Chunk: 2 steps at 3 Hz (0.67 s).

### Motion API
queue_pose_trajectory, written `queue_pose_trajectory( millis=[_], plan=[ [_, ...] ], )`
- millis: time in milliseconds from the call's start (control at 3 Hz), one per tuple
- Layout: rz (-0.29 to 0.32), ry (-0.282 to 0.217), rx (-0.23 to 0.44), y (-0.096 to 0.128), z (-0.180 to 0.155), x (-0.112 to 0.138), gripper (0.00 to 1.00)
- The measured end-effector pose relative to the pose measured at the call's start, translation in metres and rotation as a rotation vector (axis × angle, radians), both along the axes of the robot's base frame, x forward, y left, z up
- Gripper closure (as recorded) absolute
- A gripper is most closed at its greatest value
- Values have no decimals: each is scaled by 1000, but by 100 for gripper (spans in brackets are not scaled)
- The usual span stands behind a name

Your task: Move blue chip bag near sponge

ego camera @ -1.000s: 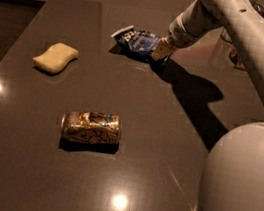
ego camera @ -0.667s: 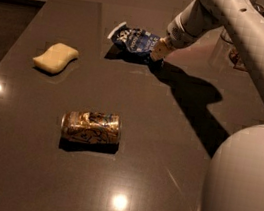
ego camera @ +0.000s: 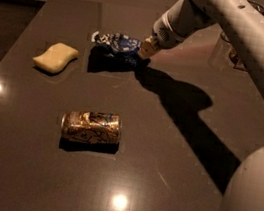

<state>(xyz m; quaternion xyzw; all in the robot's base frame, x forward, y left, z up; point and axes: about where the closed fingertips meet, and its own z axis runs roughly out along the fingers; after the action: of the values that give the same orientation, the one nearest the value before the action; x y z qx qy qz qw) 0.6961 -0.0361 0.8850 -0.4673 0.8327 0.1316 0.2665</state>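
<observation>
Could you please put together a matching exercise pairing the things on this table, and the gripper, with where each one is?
1 crumpled dark-blue foil chip bag
2 pale yellow wavy sponge
3 gold patterned metal can
4 gripper

A lying on its side, nearest the camera
B gripping the bag's right edge
C flat, left of the bag
D raised above its own shadow

Pairs: 1-D, 2-C, 3-A, 4-B

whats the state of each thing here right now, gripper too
blue chip bag: crumpled, held by its right end, lifted off the table, shadow beneath it
gripper: shut on the bag, over the table's far side
sponge: lying flat on the table, left of the bag, apart from it
gold can: lying on its side, nearer the camera
</observation>
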Motion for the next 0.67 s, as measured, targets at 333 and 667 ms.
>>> queue_pose_trajectory(
  millis=[333, 667],
  plan=[
    [102, -2, 31, 36, 8, -25, 100],
    [187, -2, 46, 67, 12, -44, 82]
  ],
)
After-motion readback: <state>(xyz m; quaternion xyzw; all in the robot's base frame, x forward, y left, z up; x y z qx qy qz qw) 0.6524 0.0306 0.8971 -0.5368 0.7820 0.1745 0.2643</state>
